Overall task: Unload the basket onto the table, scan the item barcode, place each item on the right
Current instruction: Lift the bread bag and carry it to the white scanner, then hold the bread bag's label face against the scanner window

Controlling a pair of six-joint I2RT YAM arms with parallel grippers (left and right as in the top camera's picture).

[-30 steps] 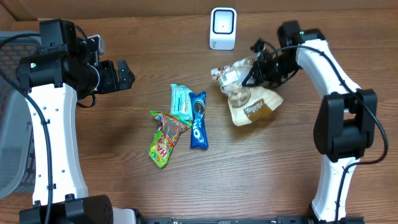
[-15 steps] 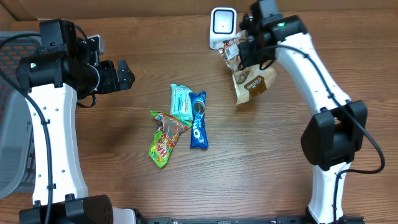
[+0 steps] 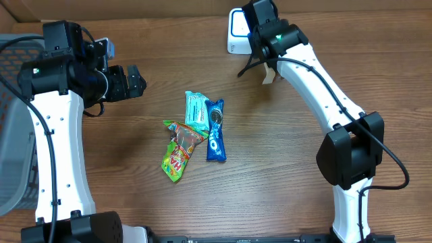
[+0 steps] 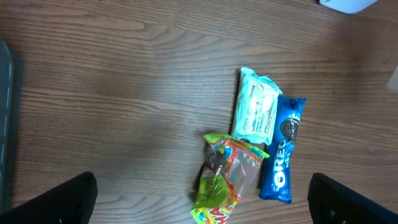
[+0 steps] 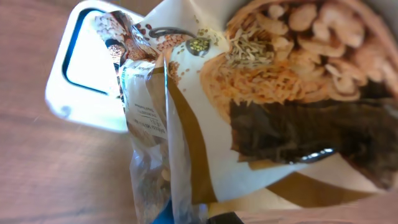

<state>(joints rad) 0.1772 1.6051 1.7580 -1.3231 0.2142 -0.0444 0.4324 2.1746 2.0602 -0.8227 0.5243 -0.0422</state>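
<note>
My right gripper [image 3: 264,34] is shut on a brown and white snack bag [image 3: 270,73] and holds it right in front of the white scanner [image 3: 235,28] at the table's far edge. From overhead the arm hides most of the bag. In the right wrist view the bag [image 5: 267,93] fills the frame, with the scanner [image 5: 87,68] just behind its top left corner. No barcode shows in any view. My left gripper [image 3: 135,82] hangs open above the left of the table, with nothing between its fingers [image 4: 71,199].
A mint green packet [image 3: 196,110], a blue Oreo pack [image 3: 215,129] and a green and yellow candy bag [image 3: 178,150] lie together mid-table. The left wrist view shows them too, the Oreo pack [image 4: 283,152] rightmost. A grey basket [image 3: 13,135] stands at the left edge.
My right arm has carried the snack bag from the right of the table up and left to the scanner. The left arm has stayed still.
</note>
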